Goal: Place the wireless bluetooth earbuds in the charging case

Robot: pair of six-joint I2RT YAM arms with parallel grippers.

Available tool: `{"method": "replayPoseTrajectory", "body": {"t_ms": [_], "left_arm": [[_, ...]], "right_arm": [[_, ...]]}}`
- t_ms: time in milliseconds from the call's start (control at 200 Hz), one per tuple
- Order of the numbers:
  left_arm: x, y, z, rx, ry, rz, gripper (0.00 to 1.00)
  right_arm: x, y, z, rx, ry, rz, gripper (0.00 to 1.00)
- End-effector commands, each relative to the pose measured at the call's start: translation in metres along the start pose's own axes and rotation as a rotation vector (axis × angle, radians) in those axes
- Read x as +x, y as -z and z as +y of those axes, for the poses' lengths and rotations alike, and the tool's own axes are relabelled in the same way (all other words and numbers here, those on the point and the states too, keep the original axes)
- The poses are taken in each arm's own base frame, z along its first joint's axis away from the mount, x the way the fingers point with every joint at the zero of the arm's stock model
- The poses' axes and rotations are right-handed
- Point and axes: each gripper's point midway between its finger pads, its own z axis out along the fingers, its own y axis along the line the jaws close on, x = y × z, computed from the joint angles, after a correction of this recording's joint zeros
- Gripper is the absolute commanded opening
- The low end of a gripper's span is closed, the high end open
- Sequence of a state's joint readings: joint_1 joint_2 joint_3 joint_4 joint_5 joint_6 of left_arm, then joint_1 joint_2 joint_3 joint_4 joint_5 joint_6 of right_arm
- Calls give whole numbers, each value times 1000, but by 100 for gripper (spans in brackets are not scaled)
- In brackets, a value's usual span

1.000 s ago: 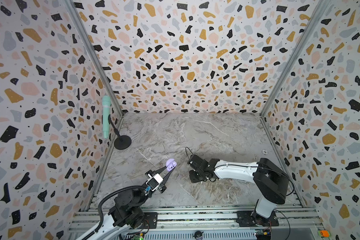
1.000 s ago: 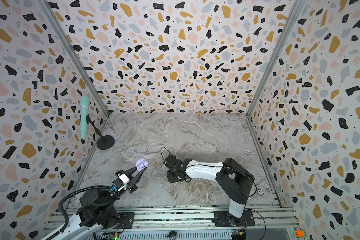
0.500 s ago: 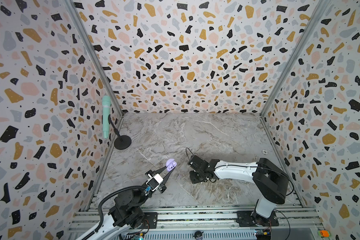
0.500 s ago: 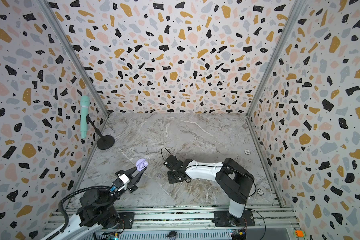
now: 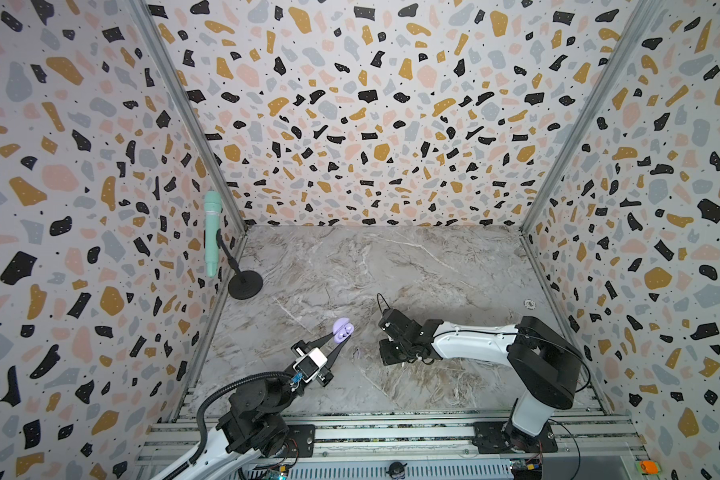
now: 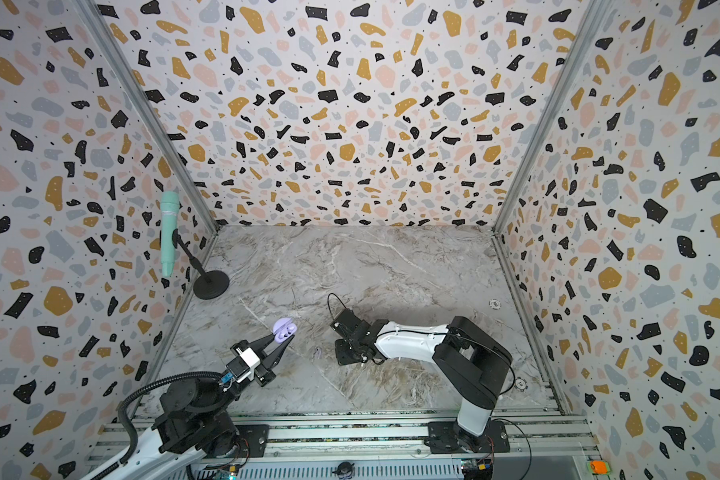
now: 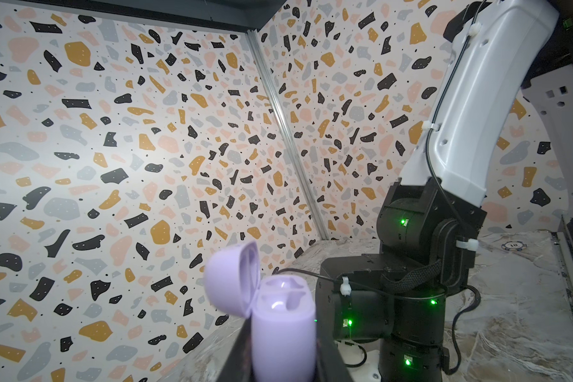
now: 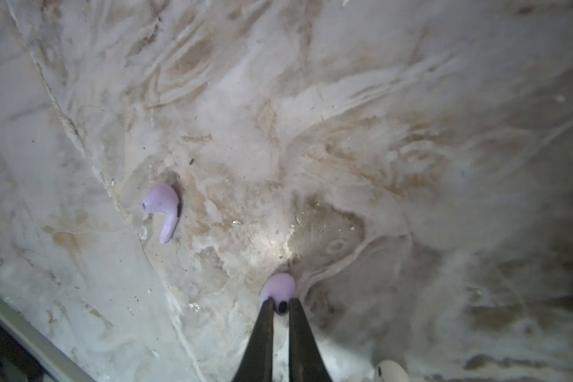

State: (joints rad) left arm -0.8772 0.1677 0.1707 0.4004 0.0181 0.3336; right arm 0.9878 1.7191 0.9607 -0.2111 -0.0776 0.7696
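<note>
Left end effector [image 5: 340, 337] clamped aloft; right end effector [image 8: 281, 303] clamped low.

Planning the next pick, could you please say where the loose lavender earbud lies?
In a top view the loose lavender earbud lies on the table between the left pincer's lavender case and the right pincer, shut on the other earbud.

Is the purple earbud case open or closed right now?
Open. The purple case has its lid flipped back, and both slots inside show empty in the left wrist view.
</note>
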Motion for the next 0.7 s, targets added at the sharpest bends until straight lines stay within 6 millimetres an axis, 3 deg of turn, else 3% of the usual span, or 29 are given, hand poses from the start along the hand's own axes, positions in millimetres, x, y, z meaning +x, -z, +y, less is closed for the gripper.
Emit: {"method": "replayPoseTrajectory", "body": {"t_ms": [0, 696], "left_arm": [[-8, 1, 1, -6, -14, -36, 0], [-7, 1, 0, -2, -18, -32, 0]], "right_arm": [[4, 5, -5, -14, -30, 4, 10], [5, 6, -20, -35, -95, -9, 11]]}}
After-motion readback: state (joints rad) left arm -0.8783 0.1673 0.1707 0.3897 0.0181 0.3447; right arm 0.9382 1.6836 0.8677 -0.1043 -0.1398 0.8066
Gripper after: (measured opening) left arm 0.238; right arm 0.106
